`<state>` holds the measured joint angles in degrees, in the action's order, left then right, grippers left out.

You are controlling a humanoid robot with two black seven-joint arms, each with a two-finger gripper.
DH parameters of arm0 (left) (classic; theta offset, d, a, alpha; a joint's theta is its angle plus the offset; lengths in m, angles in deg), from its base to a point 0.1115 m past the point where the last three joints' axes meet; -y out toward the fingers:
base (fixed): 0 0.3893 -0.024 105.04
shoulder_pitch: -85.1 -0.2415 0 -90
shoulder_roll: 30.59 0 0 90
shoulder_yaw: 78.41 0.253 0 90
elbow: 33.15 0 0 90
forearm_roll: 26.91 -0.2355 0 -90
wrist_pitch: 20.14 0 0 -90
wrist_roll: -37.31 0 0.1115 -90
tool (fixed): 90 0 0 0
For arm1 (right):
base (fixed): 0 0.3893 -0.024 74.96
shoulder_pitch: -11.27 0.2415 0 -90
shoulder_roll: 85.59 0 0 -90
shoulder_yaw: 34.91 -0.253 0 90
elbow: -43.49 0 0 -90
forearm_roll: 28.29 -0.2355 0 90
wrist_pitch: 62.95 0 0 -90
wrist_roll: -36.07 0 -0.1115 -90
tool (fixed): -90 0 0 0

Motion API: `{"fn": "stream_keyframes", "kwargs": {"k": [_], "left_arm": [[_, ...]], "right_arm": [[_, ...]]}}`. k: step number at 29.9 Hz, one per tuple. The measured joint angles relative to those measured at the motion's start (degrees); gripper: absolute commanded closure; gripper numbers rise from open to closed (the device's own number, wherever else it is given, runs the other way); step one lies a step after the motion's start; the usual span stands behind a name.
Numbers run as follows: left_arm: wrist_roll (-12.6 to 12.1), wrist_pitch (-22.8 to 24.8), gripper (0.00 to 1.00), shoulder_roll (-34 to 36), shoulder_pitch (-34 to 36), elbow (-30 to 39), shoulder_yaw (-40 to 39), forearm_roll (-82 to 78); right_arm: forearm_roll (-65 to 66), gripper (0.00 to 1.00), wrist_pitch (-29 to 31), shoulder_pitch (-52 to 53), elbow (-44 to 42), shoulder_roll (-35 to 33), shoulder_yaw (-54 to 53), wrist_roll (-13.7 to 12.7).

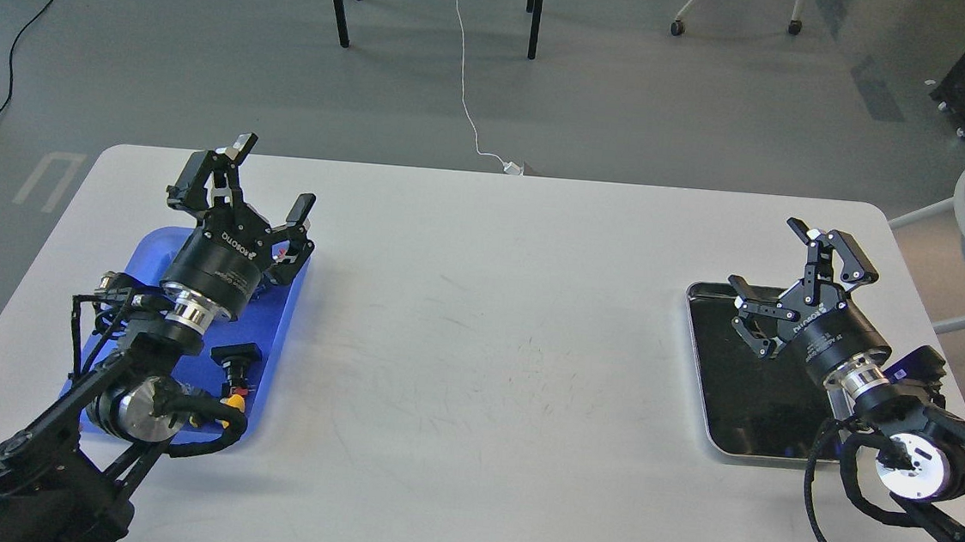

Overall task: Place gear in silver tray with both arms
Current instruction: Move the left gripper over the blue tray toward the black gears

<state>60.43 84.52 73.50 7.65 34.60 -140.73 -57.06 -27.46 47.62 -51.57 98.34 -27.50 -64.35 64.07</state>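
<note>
Head view gives you both arms over a white table (476, 348) with a matte, faintly scuffed top. Start at your left: the left gripper (270, 181) hangs above the far end of a blue plastic tray (284, 324), its black fingers spread wide and holding nothing. Nearer you than that pincer, past the silver wrist ring, a small black part (236, 359) lies in the blue tray; it may be the gear, but it is too small to tell. Move to your right: the silver tray (702, 383) is a shiny metal rectangle with rounded corners, a raised rim and a dark reflective bottom. Its long axis runs from you toward the far edge of the table. The right gripper (772, 255) hovers over the tray's far end, fingers wide apart and empty, with the tray stretching below and nearer you.
</note>
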Motion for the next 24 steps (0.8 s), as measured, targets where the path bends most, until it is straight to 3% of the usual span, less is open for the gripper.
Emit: {"fn": "stream_keyframes", "kwargs": {"k": [10,24], "left_arm": [[0.3,-0.2,0.02,0.7,0.1,-0.1,0.3,0.1],[1.3,-0.2,0.02,9.5,0.2,-0.2,0.1,1.4]], "right_arm": [[0.2,0.01,0.7,-0.2,-0.2,-0.1,-0.4,0.0],[0.4,0.01,0.8,-0.4,-3.0,0.4,0.2,0.0]]}}
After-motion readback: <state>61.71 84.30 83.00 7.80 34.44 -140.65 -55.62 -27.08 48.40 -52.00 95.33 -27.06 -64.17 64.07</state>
